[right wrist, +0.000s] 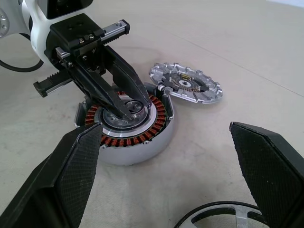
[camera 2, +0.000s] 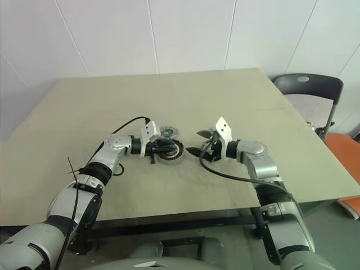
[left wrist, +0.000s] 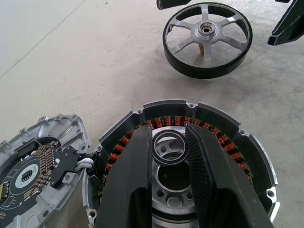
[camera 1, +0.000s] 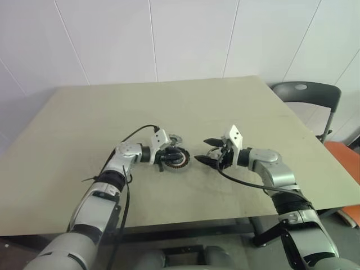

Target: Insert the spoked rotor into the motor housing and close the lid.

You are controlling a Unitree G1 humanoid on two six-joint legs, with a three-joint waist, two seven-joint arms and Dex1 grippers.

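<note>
The motor housing (left wrist: 228, 137), a silver puck with copper windings, lies at mid-table. My left gripper (left wrist: 168, 132) reaches in from the left, its fingers (right wrist: 102, 90) shut on a small dark ring at the housing's pale centre. Just behind the housing lies the lid (right wrist: 187, 88), a pale finned disc joined to it by short wires. The spoked rotor (left wrist: 206, 38) rests flat on the table to the right of the housing. My right gripper (right wrist: 164, 128) hovers over the rotor, pointing at the housing, wide open and holding nothing.
The beige table (camera 1: 112, 112) has bare room all round the parts. A dark chair (camera 1: 306, 93) and an orange object (camera 1: 346, 160) stand off its right edge. A black cable (camera 1: 138, 132) loops up from my left wrist.
</note>
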